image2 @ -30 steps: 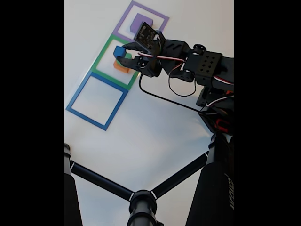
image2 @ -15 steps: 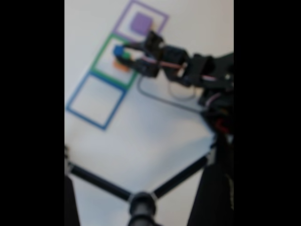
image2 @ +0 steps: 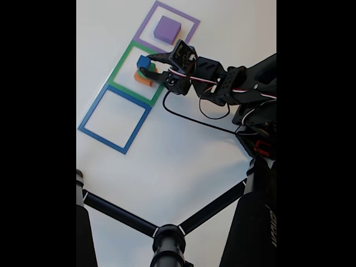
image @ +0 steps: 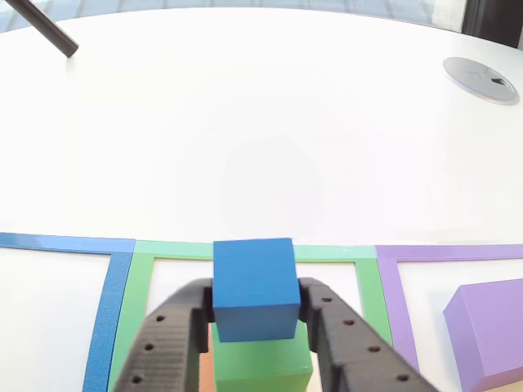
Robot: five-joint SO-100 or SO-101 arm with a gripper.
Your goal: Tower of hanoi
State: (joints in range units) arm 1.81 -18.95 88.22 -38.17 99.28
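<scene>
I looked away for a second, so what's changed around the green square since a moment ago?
The gripper swung its camera end off the purple block, now uncovered, and sits lower around the blue cube. The cube moved slightly with it; the green block, orange piece and squares stayed put.

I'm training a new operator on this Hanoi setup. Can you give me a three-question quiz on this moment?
1. True or false: the tool is shut on the blue cube.
2. Which frame holds the purple block? A blue, B green, C purple.
3. In the other view, what colour is the block directly under the blue cube?

Key: 1 true; 2 C; 3 green.
</scene>
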